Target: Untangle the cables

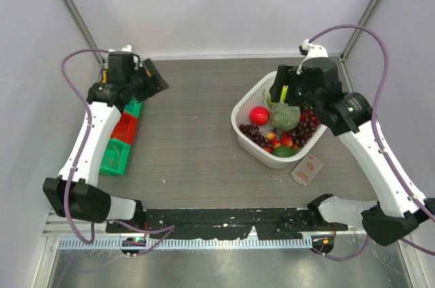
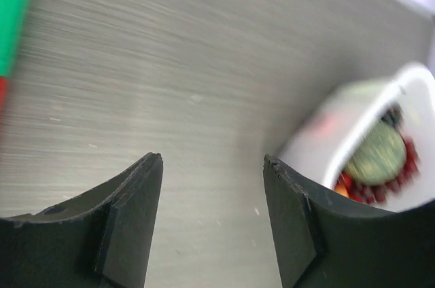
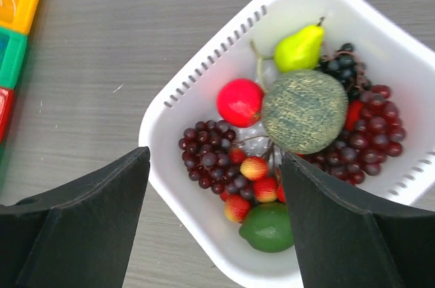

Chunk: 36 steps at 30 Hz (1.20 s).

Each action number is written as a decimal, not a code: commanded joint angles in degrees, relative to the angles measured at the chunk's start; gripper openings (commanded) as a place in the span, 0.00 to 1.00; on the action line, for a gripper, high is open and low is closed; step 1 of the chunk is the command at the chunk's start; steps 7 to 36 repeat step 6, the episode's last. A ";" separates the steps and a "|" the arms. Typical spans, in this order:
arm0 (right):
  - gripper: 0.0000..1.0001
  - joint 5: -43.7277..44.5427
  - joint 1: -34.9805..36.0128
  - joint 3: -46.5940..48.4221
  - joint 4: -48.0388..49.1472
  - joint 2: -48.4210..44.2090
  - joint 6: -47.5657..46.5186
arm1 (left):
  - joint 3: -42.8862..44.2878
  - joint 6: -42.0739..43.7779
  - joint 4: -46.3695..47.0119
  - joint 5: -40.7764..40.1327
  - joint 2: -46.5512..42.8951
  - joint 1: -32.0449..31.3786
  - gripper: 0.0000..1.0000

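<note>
No thin blue, orange-tan or white cables show in any view; they are hidden or out of view. My left gripper is open and empty at the far left, above bare table; its wrist view shows only table between the jaws. My right gripper is open and empty, held above the white basket. In the right wrist view its jaws stand wide apart over the basket's near rim.
The basket holds a green melon, a red apple, a pear, dark grapes and a lime. Green and red bins stand at the left. A small packet lies by the basket.
</note>
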 commanded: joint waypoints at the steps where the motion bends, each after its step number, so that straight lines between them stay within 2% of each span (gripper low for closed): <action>1: 0.82 8.33 0.14 -1.50 0.33 -8.05 -0.91 | 0.09 -4.19 0.18 0.37 -4.96 -10.94 0.64; 4: 0.82 8.51 0.14 -2.81 2.36 -13.25 -1.62 | 5.01 -3.06 0.79 1.24 -6.46 -16.84 0.66; 6: 0.82 7.90 0.14 -2.91 3.94 -16.33 -1.97 | 8.09 -1.56 2.81 2.64 -7.78 -19.75 0.74; 36: 0.82 7.90 0.14 -2.91 3.94 -16.33 -1.97 | 8.09 -1.56 2.81 2.64 -7.78 -19.75 0.74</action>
